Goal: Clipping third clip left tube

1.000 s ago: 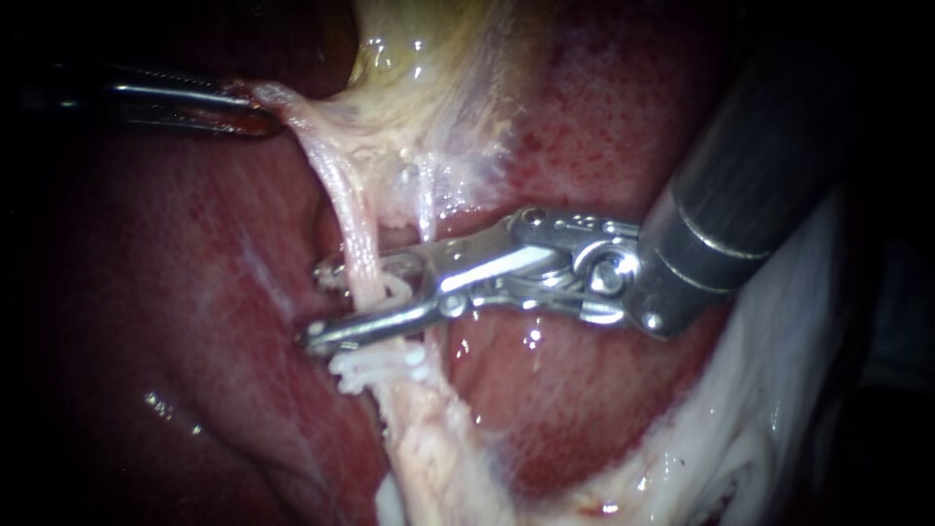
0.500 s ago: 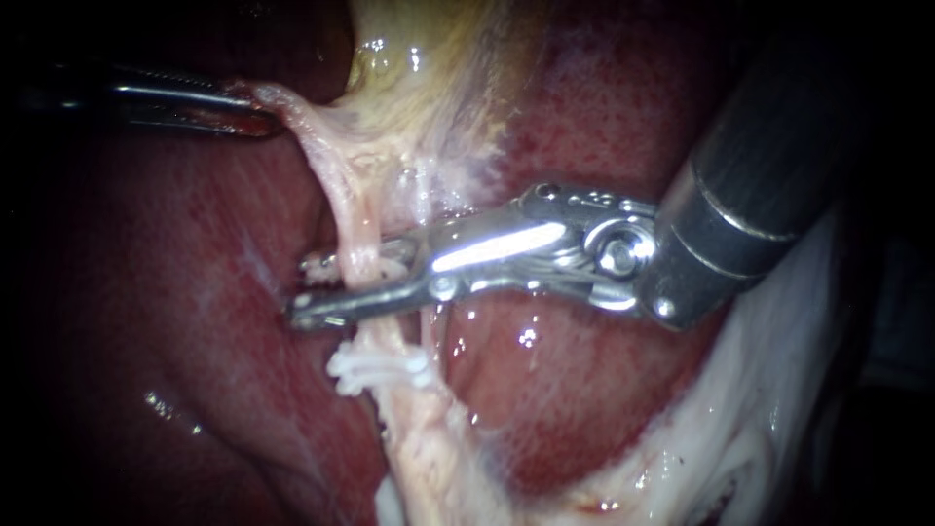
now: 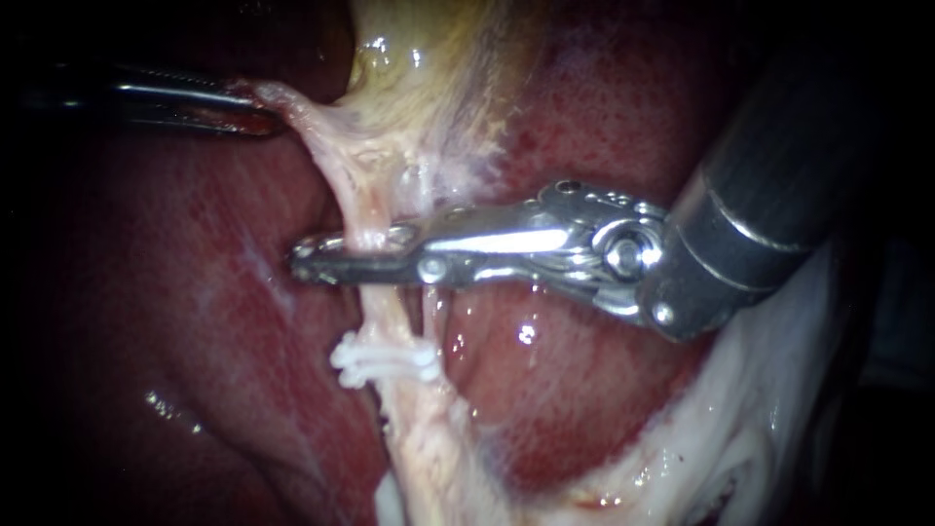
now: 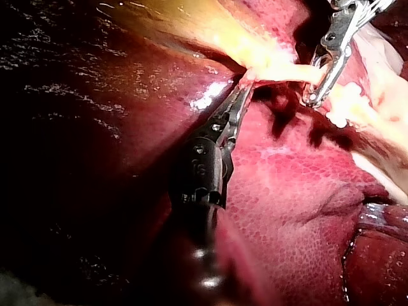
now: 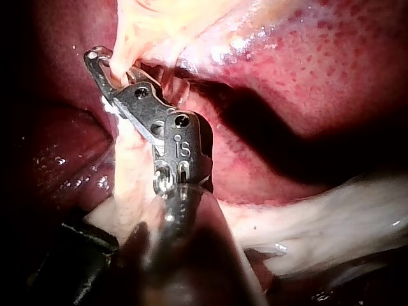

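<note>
The left tube [image 3: 368, 209] is stretched from the gallbladder [image 3: 419, 68] above, down across the liver [image 3: 175, 292]. It is crossed by the right instrument [image 3: 310, 259], which is set in from the right and closed on it from both sides. Clips [image 3: 385, 360] are seated on the tube just below. Tissue [image 3: 314, 119] up-left of the tube is clamped by the left instrument [image 3: 271, 117].

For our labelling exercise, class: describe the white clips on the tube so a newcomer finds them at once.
The dark red liver fills the endoscope view, and the pale left tube runs down its middle. The right instrument crosses that tube; just below it sit the white clips, short ridged bars lying across the tube, hard-edged unlike the soft pale tissue around them.
</note>
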{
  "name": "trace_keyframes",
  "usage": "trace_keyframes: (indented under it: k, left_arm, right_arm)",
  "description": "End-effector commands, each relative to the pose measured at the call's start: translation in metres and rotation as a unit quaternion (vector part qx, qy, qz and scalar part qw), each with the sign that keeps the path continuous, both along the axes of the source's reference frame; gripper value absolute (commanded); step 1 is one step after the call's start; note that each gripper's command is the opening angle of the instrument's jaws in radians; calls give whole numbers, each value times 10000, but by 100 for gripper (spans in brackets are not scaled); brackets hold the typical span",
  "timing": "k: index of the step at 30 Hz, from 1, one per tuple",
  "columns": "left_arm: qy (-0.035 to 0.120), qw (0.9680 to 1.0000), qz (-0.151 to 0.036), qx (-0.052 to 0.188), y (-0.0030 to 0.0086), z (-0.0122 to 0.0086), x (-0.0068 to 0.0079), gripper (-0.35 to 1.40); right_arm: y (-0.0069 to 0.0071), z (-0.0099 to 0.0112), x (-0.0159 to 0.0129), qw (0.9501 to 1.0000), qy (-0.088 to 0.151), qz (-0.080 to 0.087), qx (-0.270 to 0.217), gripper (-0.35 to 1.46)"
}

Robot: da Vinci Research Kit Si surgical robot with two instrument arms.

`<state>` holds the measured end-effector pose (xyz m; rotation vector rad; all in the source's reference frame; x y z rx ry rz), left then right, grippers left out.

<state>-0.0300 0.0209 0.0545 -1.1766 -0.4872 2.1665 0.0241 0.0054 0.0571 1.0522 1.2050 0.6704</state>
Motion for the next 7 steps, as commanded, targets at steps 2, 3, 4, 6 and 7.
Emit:
trace_keyframes:
  k: [2,3,4,6,7]
  left_arm:
    - [0,10000,-1,0,0,0,0,-35]
    - [0,10000,-1,0,0,0,0,-35]
    - [0,10000,-1,0,0,0,0,-35]
    - [0,10000,-1,0,0,0,0,-35]
    - [1,10000,-1,0,1,1,0,-35]
  right_arm:
    - [-1,2,1,10000,6,-8,-1,-35]
    - [-1,3,1,10000,-2,3,-7,-35]
    - [-2,4,1,10000,-4,-9,21,-35]
    - [-4,7,2,9999,57,-111,32,-35]
    - [-6,10,5,9999,75,-145,27,-15]
